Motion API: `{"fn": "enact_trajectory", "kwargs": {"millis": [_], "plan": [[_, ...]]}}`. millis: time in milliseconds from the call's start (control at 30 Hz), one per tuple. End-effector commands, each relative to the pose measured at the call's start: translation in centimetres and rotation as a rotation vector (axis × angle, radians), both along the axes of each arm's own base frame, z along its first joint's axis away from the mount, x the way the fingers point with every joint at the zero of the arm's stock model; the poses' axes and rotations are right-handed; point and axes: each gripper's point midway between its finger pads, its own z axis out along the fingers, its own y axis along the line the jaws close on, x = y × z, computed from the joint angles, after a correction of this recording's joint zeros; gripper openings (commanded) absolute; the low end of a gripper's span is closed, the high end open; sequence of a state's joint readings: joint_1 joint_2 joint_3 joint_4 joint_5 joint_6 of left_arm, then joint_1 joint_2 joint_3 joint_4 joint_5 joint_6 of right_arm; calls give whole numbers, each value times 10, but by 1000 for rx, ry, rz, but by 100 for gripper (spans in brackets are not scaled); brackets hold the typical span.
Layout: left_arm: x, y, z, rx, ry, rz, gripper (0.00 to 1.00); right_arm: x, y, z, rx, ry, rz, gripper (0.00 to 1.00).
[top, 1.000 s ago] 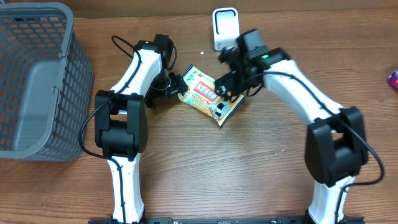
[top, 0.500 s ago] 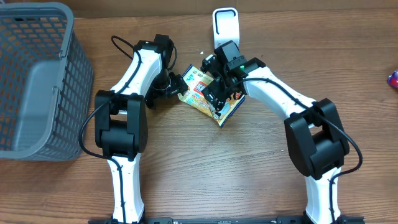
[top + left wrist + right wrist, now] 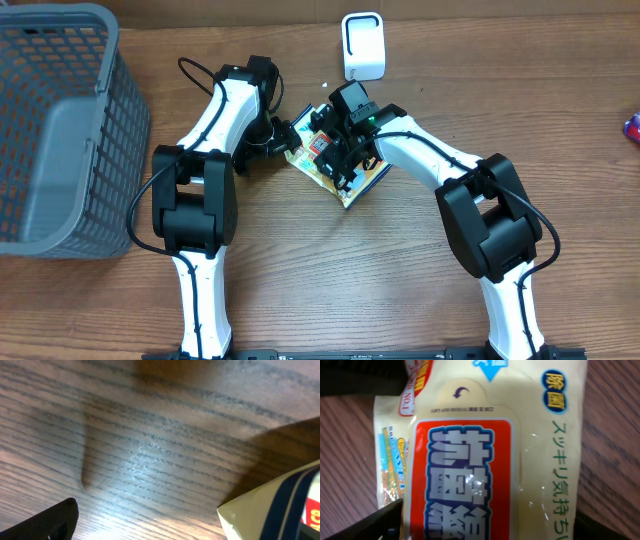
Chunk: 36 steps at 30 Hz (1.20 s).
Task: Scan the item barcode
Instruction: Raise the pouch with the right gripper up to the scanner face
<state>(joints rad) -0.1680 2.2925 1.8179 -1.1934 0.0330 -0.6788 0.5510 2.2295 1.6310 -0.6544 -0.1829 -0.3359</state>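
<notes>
The wooden table point(image 3: 400, 290) bears a grey basket point(image 3: 122, 150), a white scanner point(image 3: 362, 45) and a printed packet point(image 3: 358, 186).

Both arms reach inward; left pincer point(image 3: 285, 138) gapes wide, right pincer point(image 3: 338, 158) points down, jaws apart.

Overhead looks straight down on the counter point(image 3: 330, 290). Both wrist views face it from very close, each catching part of the pack point(image 3: 490, 460) that overhead also shows.
</notes>
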Motion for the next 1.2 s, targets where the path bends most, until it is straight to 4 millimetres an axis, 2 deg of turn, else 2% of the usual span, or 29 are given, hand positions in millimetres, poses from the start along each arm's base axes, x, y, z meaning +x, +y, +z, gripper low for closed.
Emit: {"fn": "enact_trajectory", "kwargs": {"millis": [0,33,67,133,267,467,533,633,700,800,833,967,1067,1167], "plan": [[-3,-2,8,-33,-3,-55,100,-9,6,-12,1,49,-25,54],[-3,-6,8,-59,-5,-87,100,-7,6,-11,3,52,-51,43],[-2,-11,10,-94,-9,-122,100,-5,3,-11,4,58,-90,37],[0,-19,15,-141,-18,-162,100,0,1,-8,17,68,-144,33],[10,-27,36,-186,-51,-207,100,9,-5,4,42,82,-235,18],[27,-30,85,-190,-122,-226,100,31,-16,41,107,62,-357,13],[35,-31,109,-191,-165,-229,100,45,-24,64,153,38,-424,13],[41,-29,131,-192,-207,-227,100,64,-37,96,210,-8,-488,14],[41,-28,137,-192,-215,-225,100,78,-46,117,248,-40,-529,15],[40,-26,135,-178,-208,-225,100,101,-63,152,329,-75,-634,15],[40,-23,133,-157,-205,-226,100,111,-69,170,379,-81,-681,14],[40,-21,132,-146,-204,-228,100,135,-76,212,524,-135,-703,7],[40,-21,132,-146,-204,-227,100,154,-80,232,590,-225,-690,6],[40,-21,132,-146,-204,-228,100,163,-80,241,610,-284,-685,9]]}}
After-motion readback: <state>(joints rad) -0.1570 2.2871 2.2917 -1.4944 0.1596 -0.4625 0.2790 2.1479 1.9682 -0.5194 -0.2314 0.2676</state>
